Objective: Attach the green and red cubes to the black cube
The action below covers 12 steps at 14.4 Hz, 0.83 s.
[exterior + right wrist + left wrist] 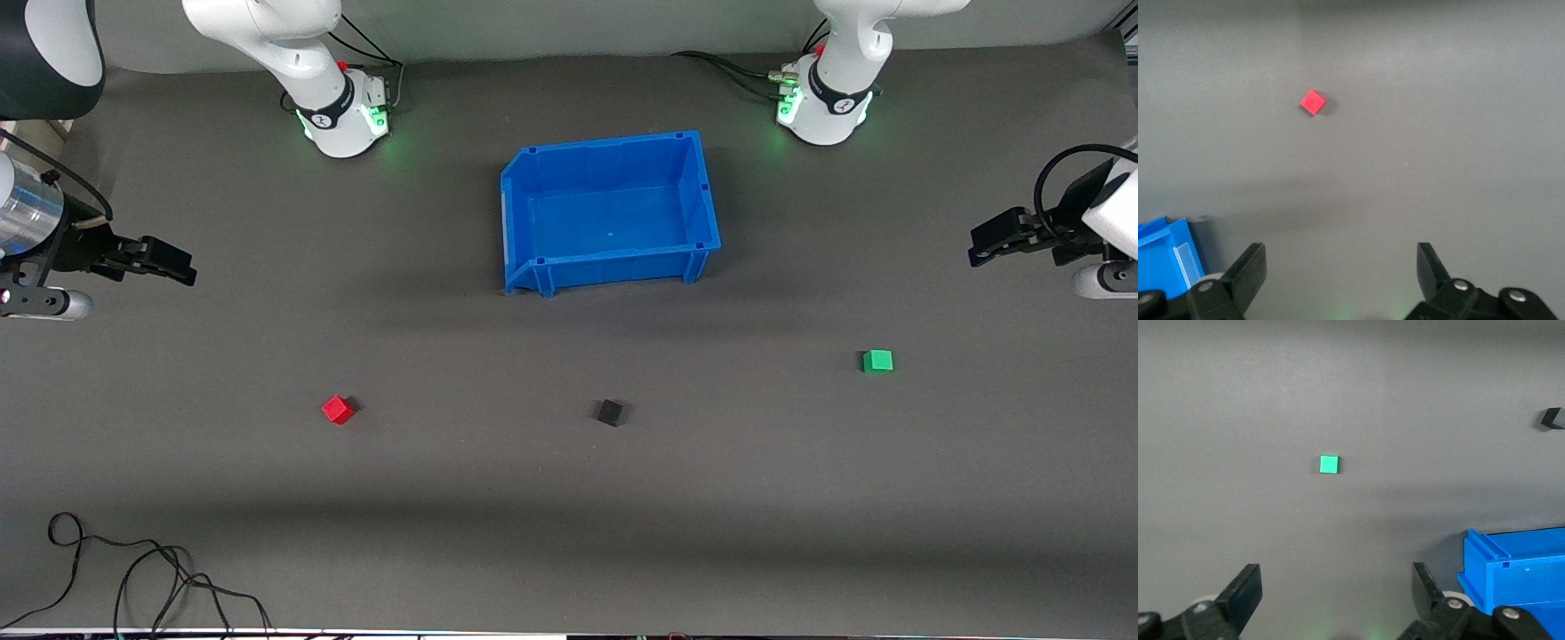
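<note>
Three small cubes lie apart on the dark table. The black cube (610,412) sits between the other two, nearer the front camera than the blue bin. The red cube (338,409) (1313,102) lies toward the right arm's end, the green cube (877,361) (1329,464) toward the left arm's end. My left gripper (978,249) (1337,590) hangs open and empty high over the table at its own end. At the other end my right gripper (185,269) (1341,270) is also open, holding nothing. The black cube (1552,418) shows at the edge of the left wrist view.
An empty blue bin (702,191) (1511,563) stands mid-table, closer to the arm bases than the cubes; one corner of the bin (1165,257) shows in the right wrist view. Loose black cables (151,578) lie at the table's front corner toward the right arm's end.
</note>
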Motion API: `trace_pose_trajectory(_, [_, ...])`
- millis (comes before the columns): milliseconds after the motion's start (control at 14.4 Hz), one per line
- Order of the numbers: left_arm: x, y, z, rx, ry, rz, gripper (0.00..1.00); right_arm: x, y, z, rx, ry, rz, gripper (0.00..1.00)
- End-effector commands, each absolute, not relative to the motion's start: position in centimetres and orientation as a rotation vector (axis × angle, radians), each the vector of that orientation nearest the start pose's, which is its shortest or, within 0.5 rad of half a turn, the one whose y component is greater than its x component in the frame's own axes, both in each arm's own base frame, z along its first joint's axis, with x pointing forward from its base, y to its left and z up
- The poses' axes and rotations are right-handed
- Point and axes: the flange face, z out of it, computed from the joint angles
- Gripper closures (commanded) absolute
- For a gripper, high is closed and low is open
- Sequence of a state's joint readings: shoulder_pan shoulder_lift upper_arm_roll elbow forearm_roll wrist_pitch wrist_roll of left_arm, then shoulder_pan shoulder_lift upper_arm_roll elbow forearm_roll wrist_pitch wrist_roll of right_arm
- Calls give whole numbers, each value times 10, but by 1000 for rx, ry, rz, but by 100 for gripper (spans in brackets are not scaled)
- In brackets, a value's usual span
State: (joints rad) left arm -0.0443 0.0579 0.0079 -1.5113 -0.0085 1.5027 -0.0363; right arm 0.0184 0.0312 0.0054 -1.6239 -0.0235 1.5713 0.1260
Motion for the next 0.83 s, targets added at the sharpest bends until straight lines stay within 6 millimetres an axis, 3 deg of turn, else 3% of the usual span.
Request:
trace_pose_trajectory(0, [562, -20, 616, -3132, 0, 103, 0, 561, 14, 584, -3140, 125, 123, 0])
trace_pose_trajectory(277, [561, -18, 616, -3132, -77, 115, 0, 563, 14, 584, -3139, 128, 116, 0])
trace_pose_trajectory(554, [562, -6, 614, -3104, -454, 124, 0, 563, 14, 584, -3139, 128, 113, 0])
trace_pose_trajectory(762, [567, -3, 605, -2980, -936, 139, 0, 563, 14, 585, -3140, 128, 111, 0])
